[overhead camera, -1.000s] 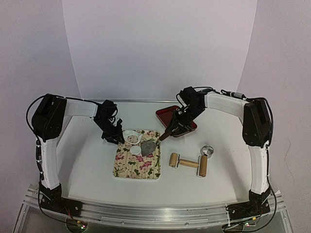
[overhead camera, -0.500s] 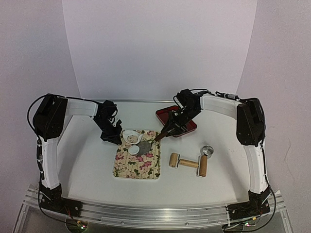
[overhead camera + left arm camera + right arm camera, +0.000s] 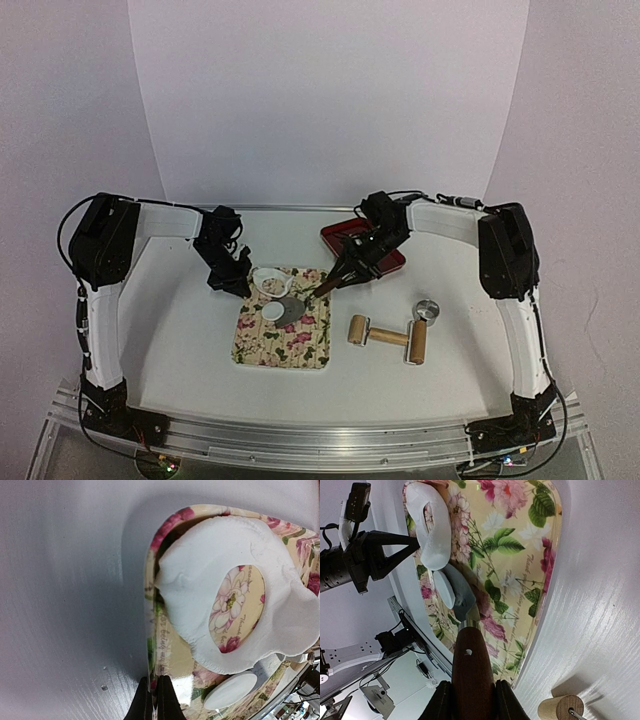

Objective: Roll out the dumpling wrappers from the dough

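Note:
A round white dumpling wrapper (image 3: 274, 312) lies on the floral tray (image 3: 300, 350); it also shows in the left wrist view (image 3: 230, 691) and the right wrist view (image 3: 442, 587). Behind it lies a dough sheet (image 3: 266, 279) with a round hole cut out (image 3: 195, 605). My right gripper (image 3: 349, 268) (image 3: 472, 695) is shut on the wooden handle (image 3: 472, 670) of a spatula. Its grey blade (image 3: 461, 596) touches the wrapper's edge. My left gripper (image 3: 235, 284) (image 3: 152, 702) is shut on the tray's left rim (image 3: 150, 630).
A red tray (image 3: 384, 262) sits behind the right gripper. A metal ring cutter (image 3: 428, 310) and a wooden rolling pin (image 3: 388, 338) lie right of the floral tray. The rolling pin's end shows in the right wrist view (image 3: 560, 709).
My right gripper has moved left with the spatula, and the blade has pushed the wrapper left across the tray. The left gripper has stayed on the rim.

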Motion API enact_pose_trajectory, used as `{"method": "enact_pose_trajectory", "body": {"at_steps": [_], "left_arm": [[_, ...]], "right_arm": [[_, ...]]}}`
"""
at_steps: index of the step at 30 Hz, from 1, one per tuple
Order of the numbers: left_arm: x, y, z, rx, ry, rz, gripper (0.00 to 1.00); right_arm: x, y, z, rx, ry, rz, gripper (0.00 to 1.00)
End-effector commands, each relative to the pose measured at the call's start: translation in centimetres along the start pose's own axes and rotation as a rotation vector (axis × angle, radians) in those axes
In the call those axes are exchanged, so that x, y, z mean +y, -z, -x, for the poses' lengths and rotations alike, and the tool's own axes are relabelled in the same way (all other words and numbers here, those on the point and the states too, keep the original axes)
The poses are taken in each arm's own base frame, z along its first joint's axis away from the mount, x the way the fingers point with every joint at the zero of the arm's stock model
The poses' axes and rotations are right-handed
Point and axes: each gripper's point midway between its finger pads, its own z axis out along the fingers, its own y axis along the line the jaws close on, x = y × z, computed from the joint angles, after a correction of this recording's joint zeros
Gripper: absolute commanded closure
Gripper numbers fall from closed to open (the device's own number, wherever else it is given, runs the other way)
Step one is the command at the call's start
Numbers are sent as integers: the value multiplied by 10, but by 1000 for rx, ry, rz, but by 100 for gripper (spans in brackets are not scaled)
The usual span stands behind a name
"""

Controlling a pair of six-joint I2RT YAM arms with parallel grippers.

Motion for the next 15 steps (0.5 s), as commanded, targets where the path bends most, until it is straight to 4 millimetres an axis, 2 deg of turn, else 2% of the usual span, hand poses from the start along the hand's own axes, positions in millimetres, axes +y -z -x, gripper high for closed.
{"method": "enact_pose_trajectory", "body": {"at_steps": [1, 15], "left_arm": [[-8, 7, 13, -32, -7, -13, 100], [-10, 8, 14, -32, 9, -23, 100]], "right_arm": [[-8, -18, 3, 10, 21, -56, 100], [-8, -44, 15, -37, 17, -57, 100]]}}
